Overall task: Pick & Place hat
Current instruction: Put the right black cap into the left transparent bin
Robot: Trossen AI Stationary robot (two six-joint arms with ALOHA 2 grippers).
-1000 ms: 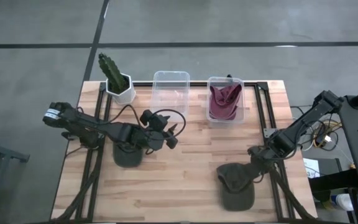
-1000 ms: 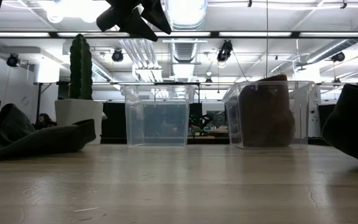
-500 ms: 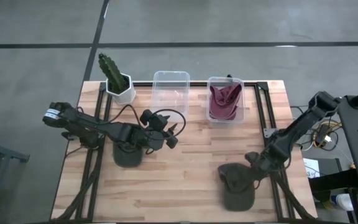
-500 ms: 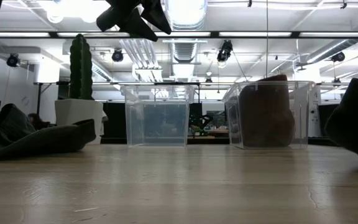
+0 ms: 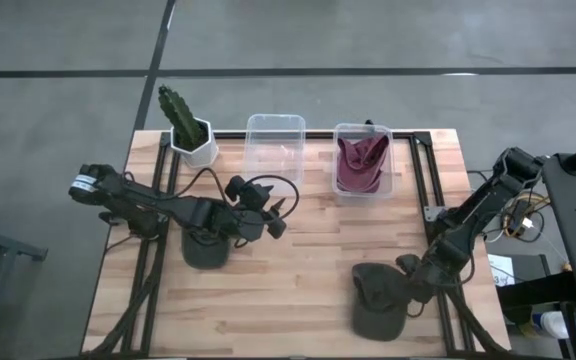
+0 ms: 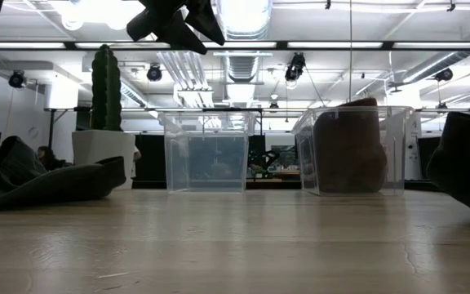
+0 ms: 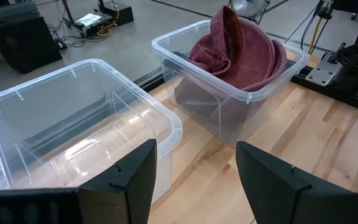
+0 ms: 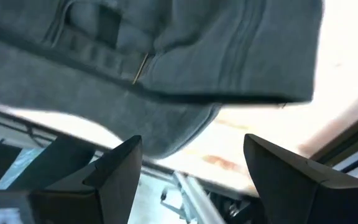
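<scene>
Since a second ago your left arm hasn't moved: the left tool point(image 5: 276, 215) hangs above the desk point(image 5: 298, 270) mid-left, fingers point(image 7: 135, 180) spread and holding nothing, aimed at the two bins. Your right arm has swung toward the desk's near right corner, and the right tool point(image 5: 411, 285) now sits at the right edge of the right dark green hat point(image 5: 378, 298), which has slid slightly nearer the front edge. Its fingers point(image 8: 114, 177) are parted with the hat fabric between and beyond them, not clamped.

The high view alone gives you the layout, left to right: cactus point(image 5: 178, 112) in a white pot at the back left, left dark green hat point(image 5: 206, 250) under the left arm, empty clear bin point(image 5: 274, 146), then the clear bin with the maroon hat point(image 5: 360, 163). The right green hat lies on the bare desk, well apart from both bins.

The low view shows the left hat point(image 6: 39, 180) slumped flat at the far left, the cactus point(image 6: 104, 77), both bins point(image 6: 208, 155), and a large dark part of the right hat point(image 6: 467, 167) at the frame edge. The left wrist view shows you the empty bin point(image 7: 73, 124) beside the maroon hat point(image 7: 238, 46) in its bin. The right wrist view shows hat stitching point(image 8: 166, 50) close up.

No readable writing or labels anywhere.
</scene>
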